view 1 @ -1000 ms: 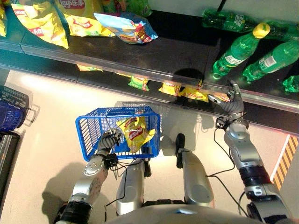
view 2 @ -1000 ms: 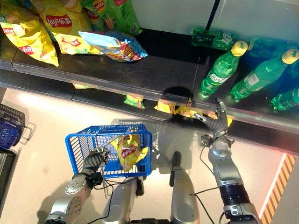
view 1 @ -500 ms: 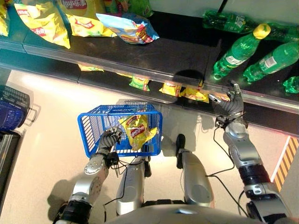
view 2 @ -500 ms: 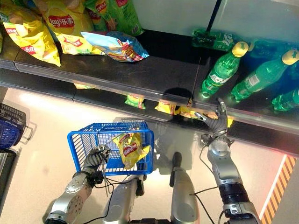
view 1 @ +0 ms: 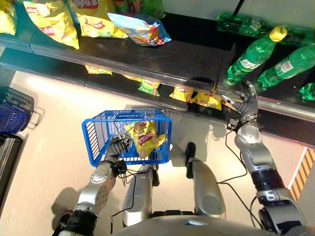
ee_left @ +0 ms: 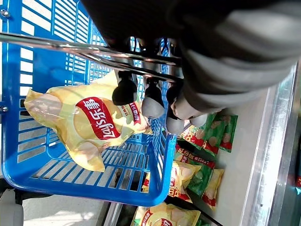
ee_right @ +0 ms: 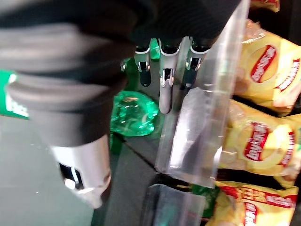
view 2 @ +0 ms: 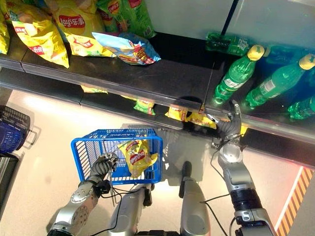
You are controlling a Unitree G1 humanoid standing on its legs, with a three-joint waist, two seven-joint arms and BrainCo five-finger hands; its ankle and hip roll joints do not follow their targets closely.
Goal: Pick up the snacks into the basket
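Snacks (view 1: 205, 100): lying on lower shelf (view 1: 275, 123), one bag (view 1: 143, 138) already in basket (view 1: 93, 142). Light, crinkly, slippery, crushable; gripping by top seam. Left hand (view 1: 116, 146) curling round basket handle. Right hand (view 1: 244, 105) reaching, fingers straight, holding nothing.

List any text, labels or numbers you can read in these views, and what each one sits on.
Yellow snack bag in the blue basket: red badge with white characters, turned sideways, not quoted.
Shelf snack bags: red badges, too small to read.
Green bottles: label print too small to read.
No legible numbers.
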